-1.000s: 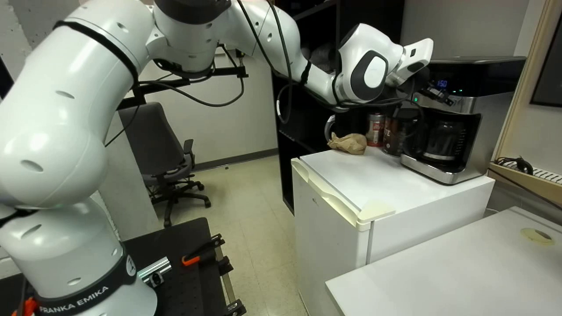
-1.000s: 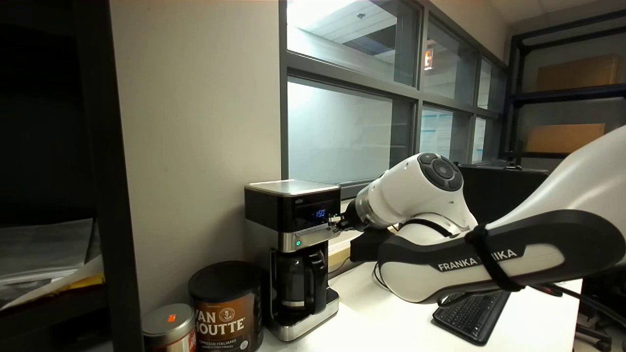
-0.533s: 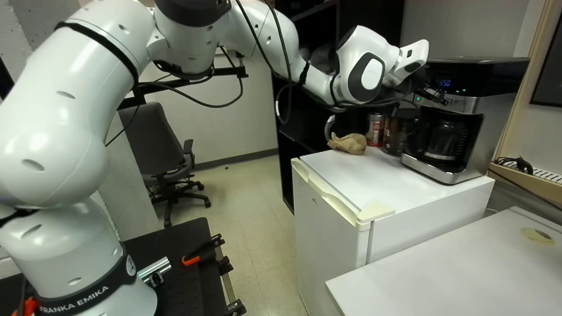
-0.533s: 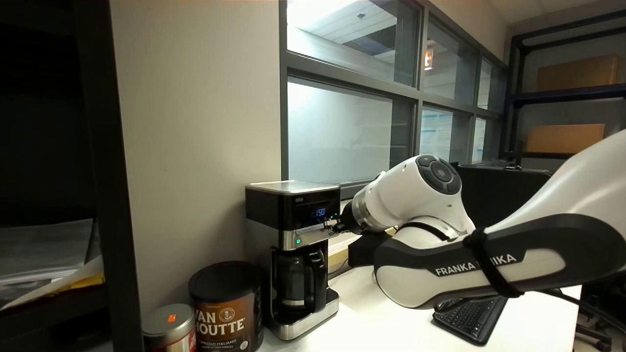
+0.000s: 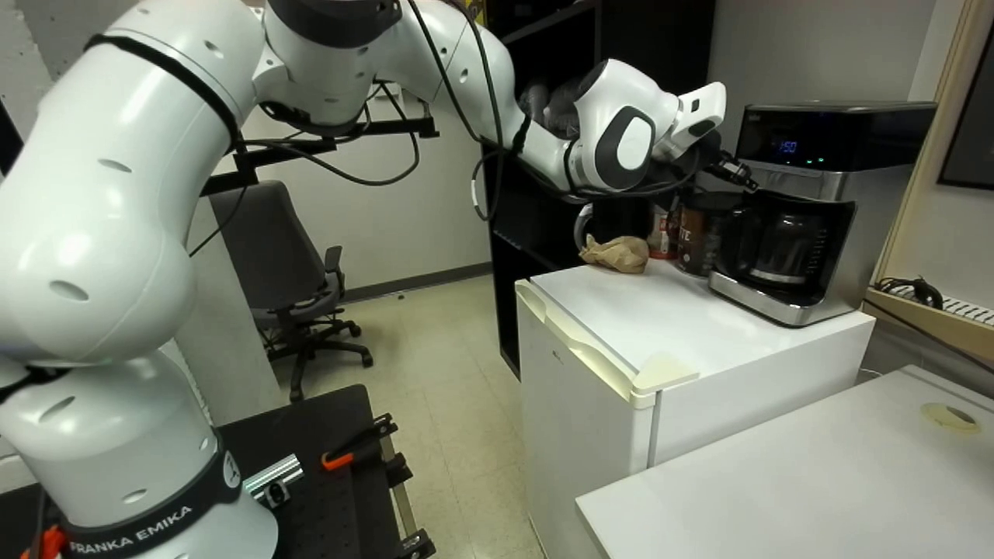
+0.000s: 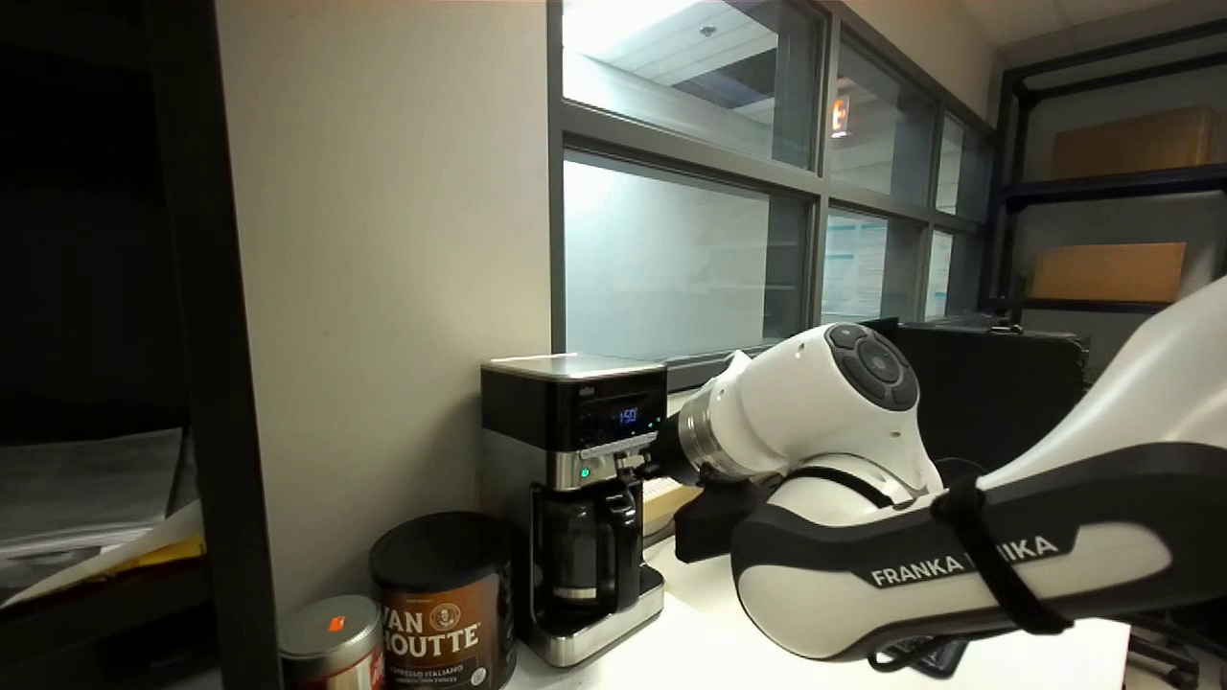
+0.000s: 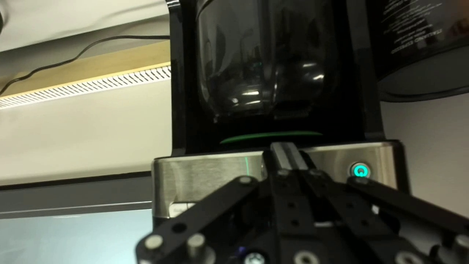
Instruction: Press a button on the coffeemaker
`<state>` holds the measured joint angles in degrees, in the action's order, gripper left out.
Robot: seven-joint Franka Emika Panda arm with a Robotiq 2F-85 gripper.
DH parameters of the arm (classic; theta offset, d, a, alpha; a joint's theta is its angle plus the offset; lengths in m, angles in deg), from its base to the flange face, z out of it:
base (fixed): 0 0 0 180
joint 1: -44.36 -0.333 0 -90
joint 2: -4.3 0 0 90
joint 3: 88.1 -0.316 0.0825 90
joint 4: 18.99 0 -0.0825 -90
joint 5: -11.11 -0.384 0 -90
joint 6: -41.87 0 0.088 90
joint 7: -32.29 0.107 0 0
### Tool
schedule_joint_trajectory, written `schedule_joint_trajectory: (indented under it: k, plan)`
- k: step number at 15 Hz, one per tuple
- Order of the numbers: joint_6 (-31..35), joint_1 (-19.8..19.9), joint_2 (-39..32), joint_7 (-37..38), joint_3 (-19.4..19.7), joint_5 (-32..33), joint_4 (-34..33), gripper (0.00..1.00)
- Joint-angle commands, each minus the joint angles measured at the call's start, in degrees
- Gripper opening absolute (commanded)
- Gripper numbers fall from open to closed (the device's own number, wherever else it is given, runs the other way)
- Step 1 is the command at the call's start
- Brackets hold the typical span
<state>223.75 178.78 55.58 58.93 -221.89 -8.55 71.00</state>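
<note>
The coffeemaker (image 5: 885, 225) is a black and silver boxy machine with a blue-lit display; it also shows in an exterior view (image 6: 522, 412). Its steel front band (image 7: 205, 168) carries a round lit power button (image 7: 361, 171), which also shows in an exterior view (image 6: 585, 472). Part of a row of flat buttons (image 7: 178, 209) shows at the left in the wrist view. The glass carafe (image 6: 575, 546) stands inside the machine. My gripper (image 7: 288, 156) is shut and empty, its tips in front of the steel band, left of the power button in the wrist view. Contact with the band cannot be told.
A brown coffee tin (image 6: 436, 604) and a smaller can (image 6: 331, 642) stand beside the coffeemaker on the white fridge top (image 5: 660, 310). A crumpled brown paper bag (image 5: 616, 254) lies there too. A white table (image 5: 792, 473) adjoins. The window wall (image 6: 671, 259) is behind.
My gripper has moved left along the coffeemaker's front in both exterior views, and lower in one, closer to the power button's side. The coffeemaker has barely moved, and the gripper stays shut.
</note>
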Motion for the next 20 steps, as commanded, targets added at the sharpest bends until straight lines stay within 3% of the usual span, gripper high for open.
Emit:
schedule_joint_trajectory:
  k: [1,10,20]
  plan:
    - [3.9,-2.1,-6.5,-4.5,-2.9,1.8,8.1,0.00]
    - [5.9,-6.9,-13.8,-8.1,-3.5,3.6,18.8,0.00]
    - [7.0,-10.5,-17.9,-9.1,-2.1,3.9,25.6,0.00]
